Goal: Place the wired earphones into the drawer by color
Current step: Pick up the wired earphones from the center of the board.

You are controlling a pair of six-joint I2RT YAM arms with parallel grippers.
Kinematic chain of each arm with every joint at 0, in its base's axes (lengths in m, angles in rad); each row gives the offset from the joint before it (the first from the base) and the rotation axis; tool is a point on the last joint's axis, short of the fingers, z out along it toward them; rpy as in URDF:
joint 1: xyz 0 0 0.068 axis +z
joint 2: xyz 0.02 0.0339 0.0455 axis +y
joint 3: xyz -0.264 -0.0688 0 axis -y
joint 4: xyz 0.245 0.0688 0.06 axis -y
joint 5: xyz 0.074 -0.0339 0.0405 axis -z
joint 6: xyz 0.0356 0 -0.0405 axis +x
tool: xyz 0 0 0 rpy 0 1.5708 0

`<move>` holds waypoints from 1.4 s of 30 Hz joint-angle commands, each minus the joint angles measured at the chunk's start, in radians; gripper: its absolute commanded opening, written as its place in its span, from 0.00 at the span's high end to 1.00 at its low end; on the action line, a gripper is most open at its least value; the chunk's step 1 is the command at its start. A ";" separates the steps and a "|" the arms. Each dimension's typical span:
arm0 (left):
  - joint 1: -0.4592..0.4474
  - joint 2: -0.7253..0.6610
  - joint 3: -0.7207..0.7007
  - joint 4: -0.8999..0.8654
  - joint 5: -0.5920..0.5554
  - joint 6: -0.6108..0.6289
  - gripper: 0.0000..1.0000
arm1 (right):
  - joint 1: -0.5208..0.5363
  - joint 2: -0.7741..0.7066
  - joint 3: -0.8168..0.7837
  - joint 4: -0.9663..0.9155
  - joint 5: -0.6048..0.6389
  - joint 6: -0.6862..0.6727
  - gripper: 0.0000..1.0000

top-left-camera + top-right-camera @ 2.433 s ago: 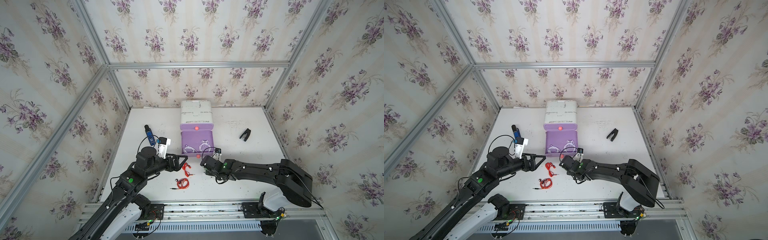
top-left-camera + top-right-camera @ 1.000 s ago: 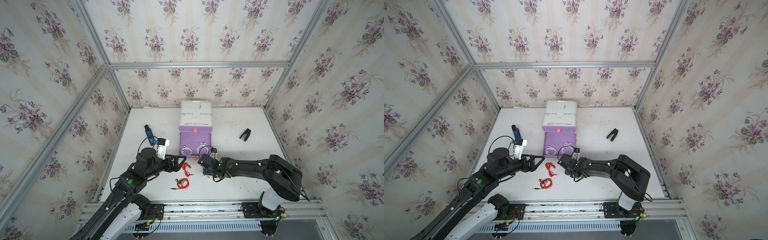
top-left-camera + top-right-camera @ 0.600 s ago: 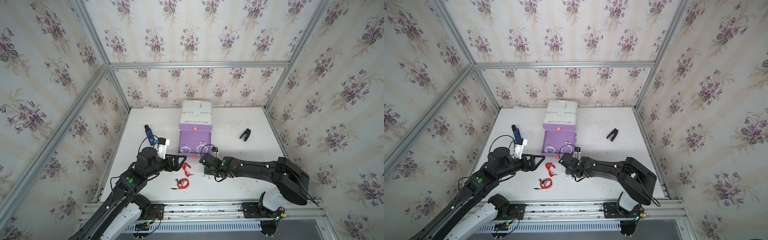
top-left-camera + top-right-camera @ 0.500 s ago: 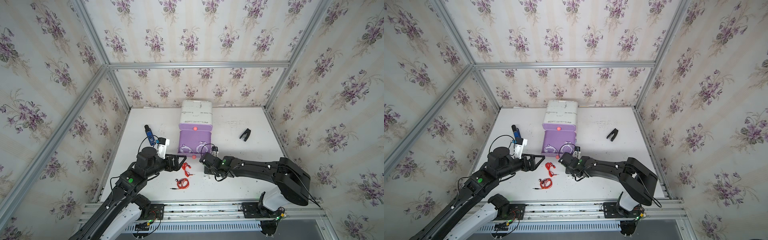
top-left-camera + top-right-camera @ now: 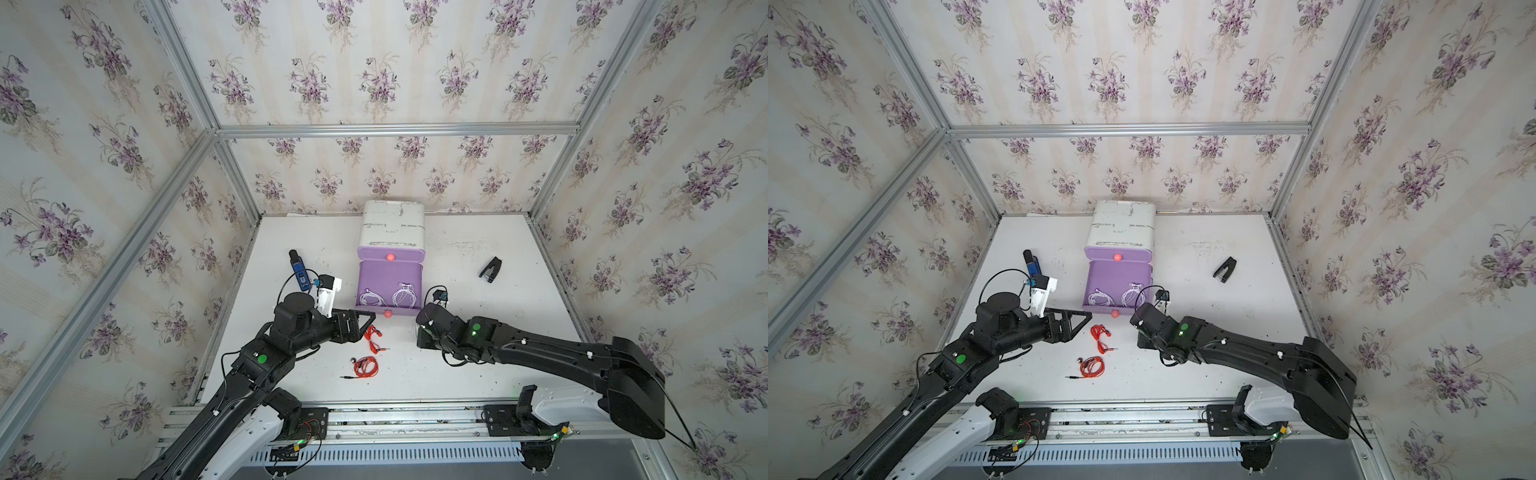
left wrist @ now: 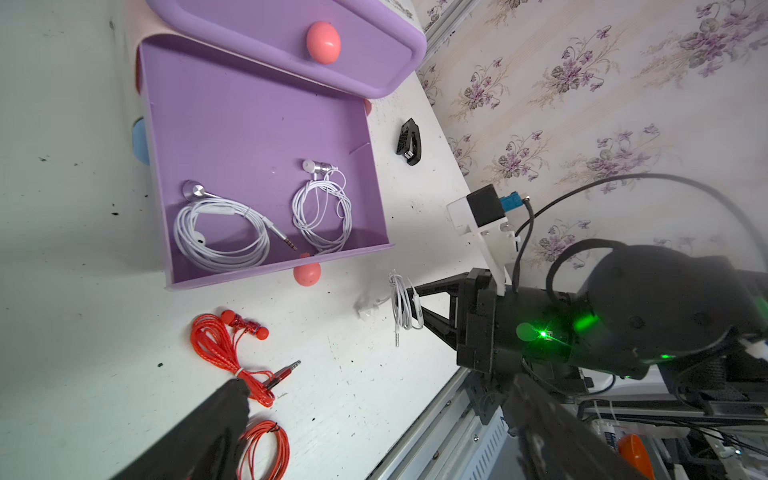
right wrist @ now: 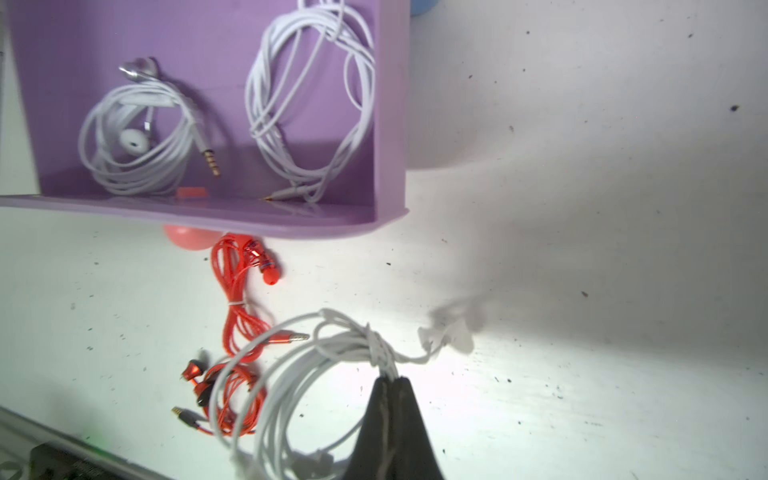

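Note:
The purple drawer (image 5: 388, 309) stands pulled open, with two white wired earphones coils (image 5: 371, 298) (image 5: 402, 296) lying in it, also seen in the left wrist view (image 6: 220, 232) (image 6: 322, 212). My right gripper (image 7: 390, 380) is shut on a third white earphones coil (image 7: 291, 374), which hangs just above the table in front of the drawer's right corner (image 6: 401, 303). Two red earphones coils (image 5: 372, 338) (image 5: 365, 368) lie on the table in front of the drawer. My left gripper (image 5: 365, 328) is open high above the table, holding nothing.
A white cabinet (image 5: 392, 224) carries the drawer; its upper purple drawer (image 5: 390, 251) is shut. A blue-and-black gadget (image 5: 298, 270) lies left of it, and a small black clip (image 5: 490, 269) to the right. The metal rail (image 5: 374, 409) runs along the table's front edge.
My right wrist has shifted slightly to the right in front of the drawer and its elbow has swung. The left arm and the red coils have not moved.

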 commanded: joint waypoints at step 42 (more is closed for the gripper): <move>-0.172 0.259 0.038 0.375 0.166 -0.118 0.01 | 0.001 -0.197 0.095 0.104 -0.367 -0.231 0.99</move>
